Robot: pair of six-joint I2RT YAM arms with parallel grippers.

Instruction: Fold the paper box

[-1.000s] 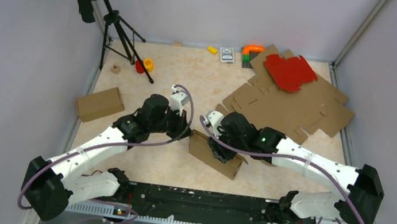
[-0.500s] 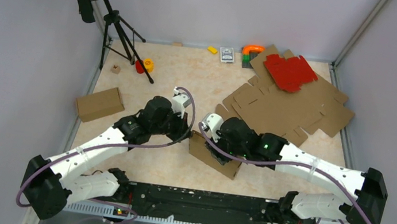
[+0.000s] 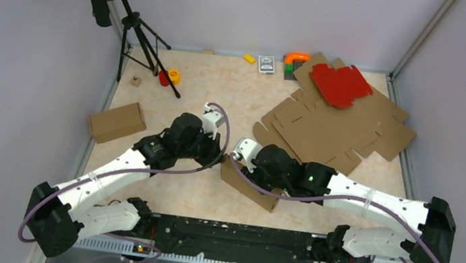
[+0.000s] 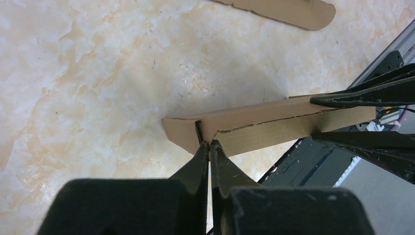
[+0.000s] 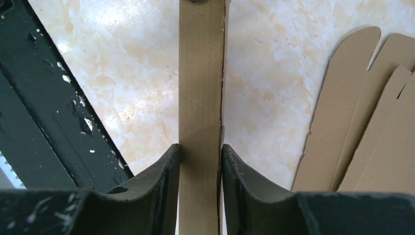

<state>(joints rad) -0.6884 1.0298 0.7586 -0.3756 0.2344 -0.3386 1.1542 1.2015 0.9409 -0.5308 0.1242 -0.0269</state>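
**Both hands on the paper box, working its end shut**

My right hand (image 5: 199,159) is clamped across the narrow body of the paper box (image 5: 200,73), one finger flat on each long side. That grip should stop the box from sliding or springing open. My left hand (image 4: 209,145) has its fingers pressed together, with the tips at the box's end beside a small slot. I judge it is there to push the end flap home. The box is held above the surface (image 3: 221,96) between my two arms. Its inside is hidden, so I cannot tell whether it holds anything. To the right lie flat cardboard sheets (image 3: 336,128) with a red sheet (image 3: 340,84) on top. Another folded box (image 3: 116,122) sits well apart on the left.
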